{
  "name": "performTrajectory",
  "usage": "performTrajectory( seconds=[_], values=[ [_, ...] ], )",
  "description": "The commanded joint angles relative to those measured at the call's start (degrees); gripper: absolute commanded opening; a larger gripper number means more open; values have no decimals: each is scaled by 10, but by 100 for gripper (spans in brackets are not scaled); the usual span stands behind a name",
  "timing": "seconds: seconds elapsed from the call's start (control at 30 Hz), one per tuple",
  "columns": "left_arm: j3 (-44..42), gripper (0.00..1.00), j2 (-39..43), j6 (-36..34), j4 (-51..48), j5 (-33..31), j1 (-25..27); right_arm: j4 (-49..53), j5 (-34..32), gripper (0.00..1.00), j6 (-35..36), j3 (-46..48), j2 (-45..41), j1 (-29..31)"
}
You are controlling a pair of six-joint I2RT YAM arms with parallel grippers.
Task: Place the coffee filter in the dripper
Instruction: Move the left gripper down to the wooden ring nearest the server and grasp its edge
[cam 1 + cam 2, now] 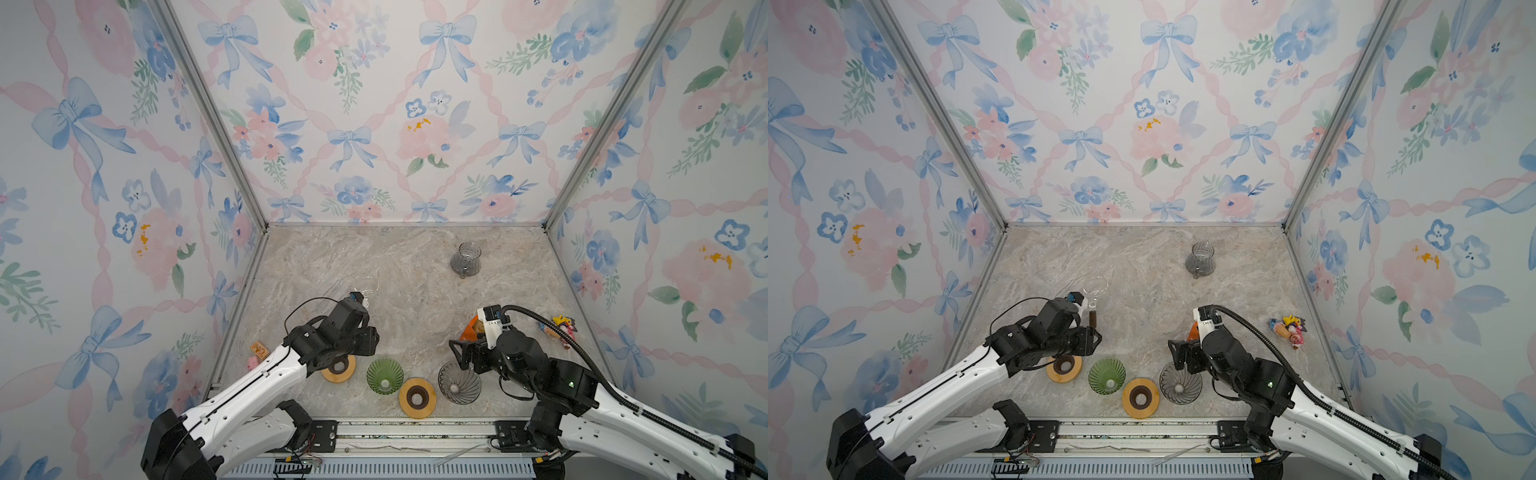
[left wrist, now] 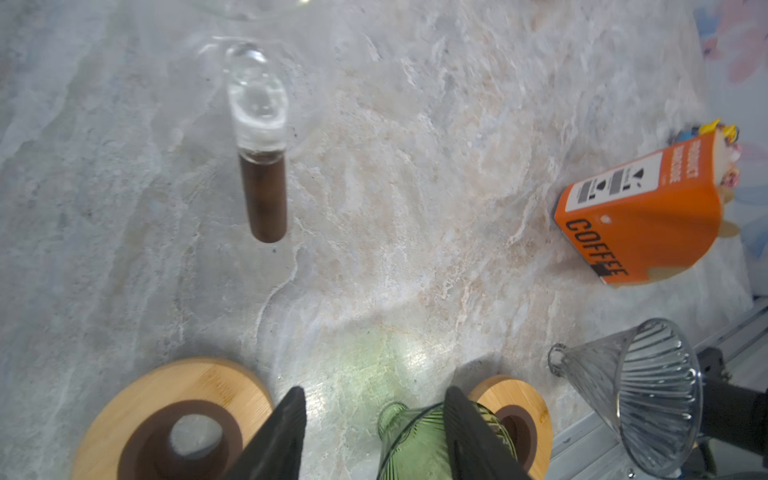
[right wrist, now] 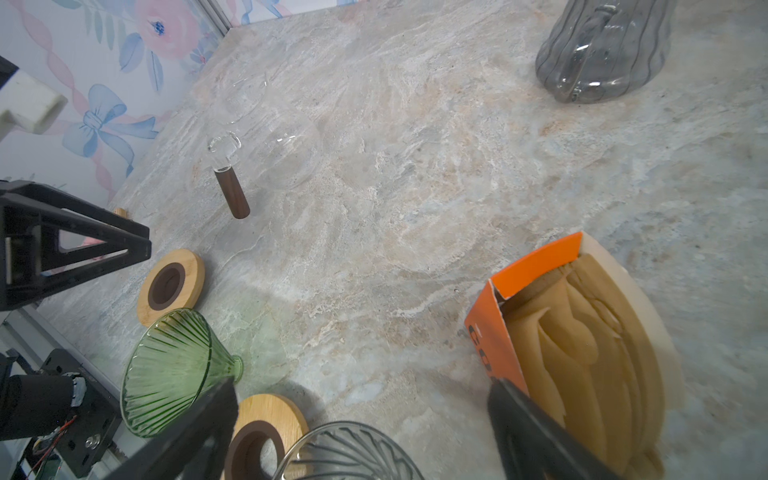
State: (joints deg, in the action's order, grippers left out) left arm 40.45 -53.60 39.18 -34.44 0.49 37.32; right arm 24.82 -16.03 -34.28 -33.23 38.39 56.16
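Observation:
An orange coffee filter box (image 3: 494,332) lies open on the marble table, with brown paper filters (image 3: 590,345) showing in its mouth. My right gripper (image 3: 361,399) is open and empty; one fingertip (image 3: 511,407) is beside the box's edge. A grey ribbed dripper (image 1: 459,382) lies just below that gripper. A green ribbed dripper (image 1: 385,375) stands upright near the front. My left gripper (image 2: 376,411) is open, hovering behind and to the left of the green dripper without gripping it. In a top view the box (image 1: 1192,330) is mostly hidden behind the right wrist.
Two wooden rings (image 1: 338,368) (image 1: 417,397) lie beside the green dripper. A clear glass dripper with a dark wooden handle (image 1: 1093,318) sits behind the left arm. A smoky glass carafe (image 1: 466,258) stands at the back right. A small toy figure (image 1: 561,328) lies by the right wall.

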Motion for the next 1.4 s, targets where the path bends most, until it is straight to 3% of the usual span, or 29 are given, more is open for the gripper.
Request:
performTrajectory(
  seconds=[0.0, 0.13, 0.47, 1.03, 1.37],
  values=[
    [-47, 57, 52, 73, -20, 11, -40, -15, 4, 96, 1, 6, 0, 11],
    [-93, 59, 110, 125, -38, 1, -76, -20, 3, 96, -3, 12, -1, 13],
    [-150, 63, 146, 231, -89, -65, -82, -12, -11, 96, -4, 11, 0, 17],
    [-166, 63, 125, 263, -97, -103, -72, 7, -31, 96, -10, 14, -13, 18],
    [-160, 65, 57, 259, -96, -105, -56, 3, -34, 96, -11, 18, -8, 18]
  ],
)
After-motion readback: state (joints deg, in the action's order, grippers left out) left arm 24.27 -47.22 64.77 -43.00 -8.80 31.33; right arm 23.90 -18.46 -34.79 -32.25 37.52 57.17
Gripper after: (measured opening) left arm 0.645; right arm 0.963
